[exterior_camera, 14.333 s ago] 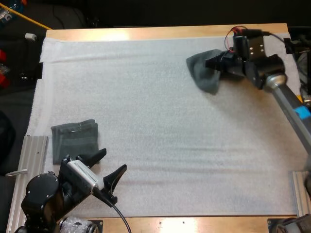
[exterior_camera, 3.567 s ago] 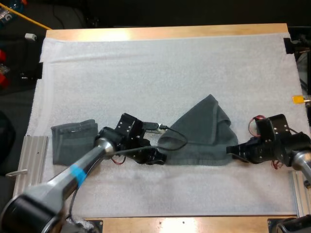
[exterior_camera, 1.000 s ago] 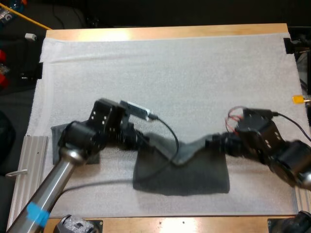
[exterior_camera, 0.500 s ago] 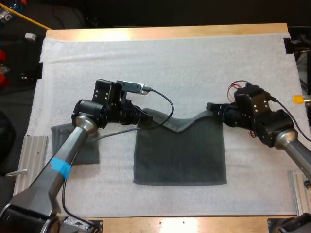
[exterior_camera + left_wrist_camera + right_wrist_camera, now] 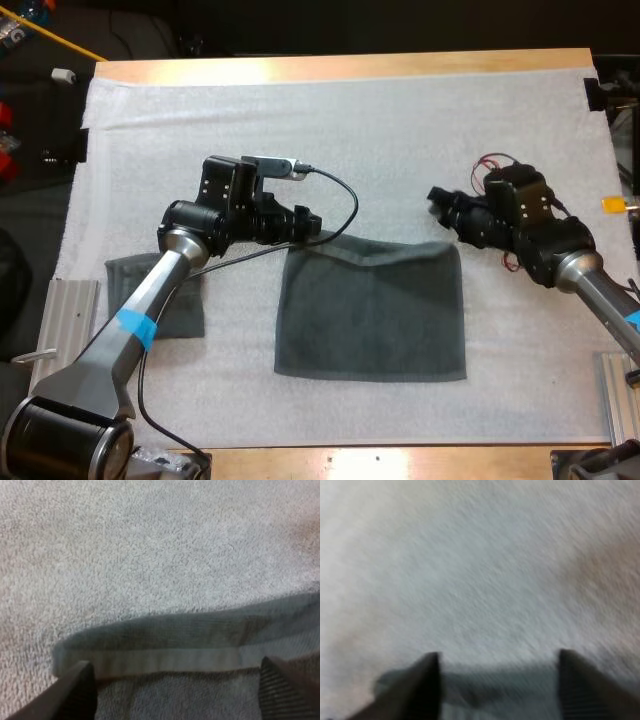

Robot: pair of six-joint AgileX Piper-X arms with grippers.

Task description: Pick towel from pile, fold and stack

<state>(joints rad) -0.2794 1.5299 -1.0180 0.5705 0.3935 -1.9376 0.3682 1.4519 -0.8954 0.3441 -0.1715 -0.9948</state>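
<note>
A dark grey-green towel (image 5: 370,312) lies spread flat on the white mat (image 5: 350,140), near the front middle. My left gripper (image 5: 312,223) is at the towel's far left corner, open; the towel's hem (image 5: 165,660) lies curled over onto the towel between the wide-apart fingers (image 5: 77,692). My right gripper (image 5: 438,204) hovers just beyond the far right corner, open, with the towel's corner (image 5: 495,687) below its spread fingers (image 5: 427,685). A folded towel (image 5: 182,312) rests at the left, partly hidden under my left arm.
Metal rails stand at the mat's left front (image 5: 70,330) and right front (image 5: 612,390). The wooden table edge (image 5: 340,68) runs along the far side. The mat stretches wide beyond the spread towel.
Both grippers have opened and let go of the towel's far corners. The raised far edge has dropped and folded over onto the towel, and the right gripper has drawn back a little.
</note>
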